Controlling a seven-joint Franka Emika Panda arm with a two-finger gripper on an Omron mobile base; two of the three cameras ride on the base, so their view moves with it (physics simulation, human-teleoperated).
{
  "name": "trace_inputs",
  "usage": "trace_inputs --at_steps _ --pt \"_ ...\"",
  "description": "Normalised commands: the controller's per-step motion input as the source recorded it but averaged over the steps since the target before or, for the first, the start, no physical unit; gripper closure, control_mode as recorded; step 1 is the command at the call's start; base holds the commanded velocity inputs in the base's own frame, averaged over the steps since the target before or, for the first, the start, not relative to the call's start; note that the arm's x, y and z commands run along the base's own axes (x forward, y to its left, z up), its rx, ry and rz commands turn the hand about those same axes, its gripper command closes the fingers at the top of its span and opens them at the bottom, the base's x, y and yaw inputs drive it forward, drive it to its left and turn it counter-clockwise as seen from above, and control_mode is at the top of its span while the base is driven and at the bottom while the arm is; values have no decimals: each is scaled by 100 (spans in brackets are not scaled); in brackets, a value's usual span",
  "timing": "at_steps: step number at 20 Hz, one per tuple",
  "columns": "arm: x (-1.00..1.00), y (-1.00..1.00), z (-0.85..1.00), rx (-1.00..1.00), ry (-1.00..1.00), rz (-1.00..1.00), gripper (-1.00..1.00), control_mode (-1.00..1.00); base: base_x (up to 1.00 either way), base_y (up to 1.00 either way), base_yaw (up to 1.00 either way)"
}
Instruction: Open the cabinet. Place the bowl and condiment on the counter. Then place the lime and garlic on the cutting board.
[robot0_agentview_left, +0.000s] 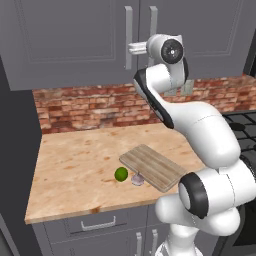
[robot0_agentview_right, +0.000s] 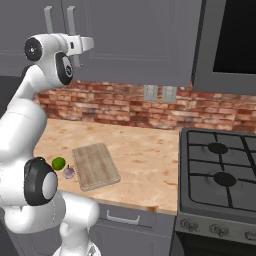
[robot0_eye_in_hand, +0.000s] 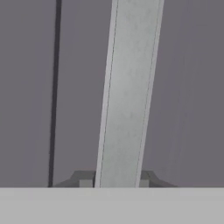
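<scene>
A simulated kitchen fills the frames: a red brick backsplash, a tan counter (robot0_agentview_left: 75, 170) across the middle, and a black stove at the right of the right base view. The grey cabinet (robot0_agentview_left: 65, 40) spans the top of the left base view, both doors shut, with two vertical silver bar handles side by side near the upper centre. The white arm reaches up from the lower right, and its gripper (robot0_agentview_left: 132, 48) meets the right handle at about mid-height. In the hand view that handle (robot0_eye_in_hand: 127, 96) runs up the middle as a pale bar, its lower end passing between the dark fingertips (robot0_eye_in_hand: 84, 178) at the bottom; the jaws are drawn in tight on the bar. The door is rigid and hinged, so it should swing rather than flex, and the smooth metal bar could slip, so a firm hold near its middle looks sensible. The cutting board (robot0_agentview_left: 152, 166) lies at an angle on the counter's right-centre part. The lime (robot0_agentview_left: 121, 174) sits just off its lower left corner, with the garlic (robot0_agentview_left: 137, 179) just right of the lime against the board's edge. Both look small, light and prone to roll.
</scene>
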Motion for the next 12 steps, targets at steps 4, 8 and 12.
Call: trace_inputs --at_steps 4,8,12 --pt "-16 -1 0 0 0 0 100 -100 0 0 0" --pt "-25 -3 0 0 0 0 100 -100 0 0 0" --pt "-39 -11 0 0 0 0 100 -100 0 0 0"
